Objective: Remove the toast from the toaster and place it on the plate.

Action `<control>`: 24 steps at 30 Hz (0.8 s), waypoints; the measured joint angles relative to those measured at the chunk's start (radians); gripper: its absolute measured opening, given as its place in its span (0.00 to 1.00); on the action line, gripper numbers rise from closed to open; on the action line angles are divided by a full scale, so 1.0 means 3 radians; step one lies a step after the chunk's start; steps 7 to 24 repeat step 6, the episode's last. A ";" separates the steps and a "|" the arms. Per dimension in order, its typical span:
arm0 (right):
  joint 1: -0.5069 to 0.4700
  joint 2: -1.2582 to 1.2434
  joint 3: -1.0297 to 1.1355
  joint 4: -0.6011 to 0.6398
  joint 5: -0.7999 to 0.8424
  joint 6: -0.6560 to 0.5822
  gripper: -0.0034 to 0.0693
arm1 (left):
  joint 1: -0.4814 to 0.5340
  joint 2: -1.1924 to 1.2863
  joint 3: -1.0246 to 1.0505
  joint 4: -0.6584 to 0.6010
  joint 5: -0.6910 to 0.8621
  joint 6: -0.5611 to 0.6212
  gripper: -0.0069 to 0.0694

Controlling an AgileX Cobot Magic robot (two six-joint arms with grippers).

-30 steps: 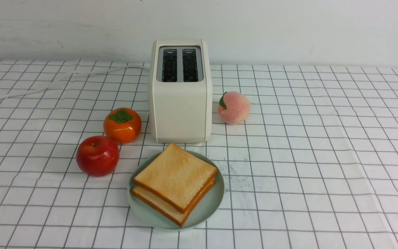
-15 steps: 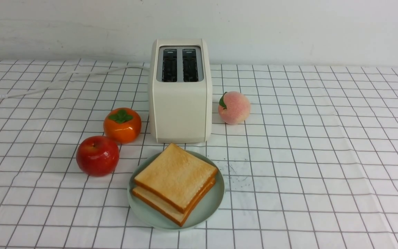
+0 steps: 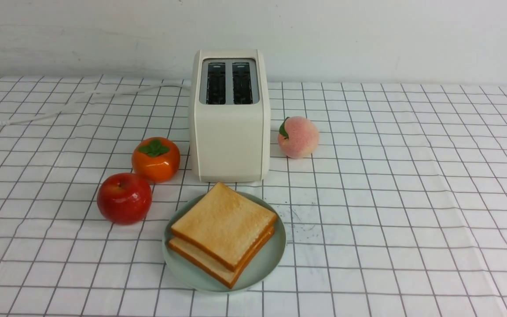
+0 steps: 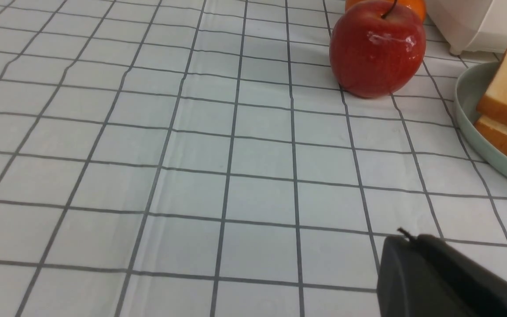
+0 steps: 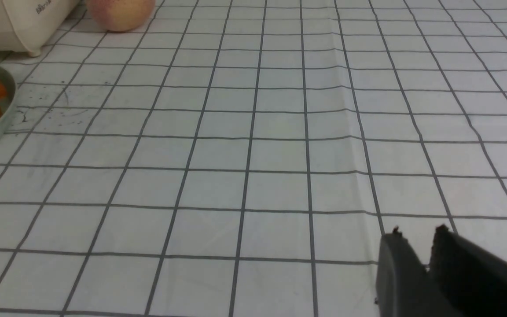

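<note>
Both slices of toast (image 3: 223, 229) lie stacked on the plate (image 3: 267, 264), and both slots of the toaster (image 3: 229, 115) look empty, so the job seems done and the arms are parked low and out of the way. The left claw (image 4: 405, 240) sits just above the table (image 4: 148, 154) with its tips pressed together, holding nothing. From it, the apple (image 4: 376, 46) stands ahead, and the plate edge lies ahead and off to the side, near but not touching. The right claw (image 5: 416, 242) has its tips a narrow slit apart with only cloth showing between them, so it grips nothing either. From it, the plate rim, the toaster and the peach (image 5: 119, 12) are well off, across bare squares. The persimmon (image 3: 156, 159) sits beside the toaster. I judge both claws are kept clear so the stack stays undisturbed.
</note>
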 joint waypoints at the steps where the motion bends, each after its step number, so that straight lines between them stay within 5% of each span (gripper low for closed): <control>1: 0.0000 0.0000 0.0000 0.0001 0.0000 0.0000 0.22 | 0.0000 0.0000 0.0000 0.0000 0.0000 0.0000 0.09; 24: 0.0000 0.0000 0.0000 0.0001 0.0000 0.0000 0.22 | 0.0000 0.0000 0.0000 0.0000 0.0000 0.0000 0.09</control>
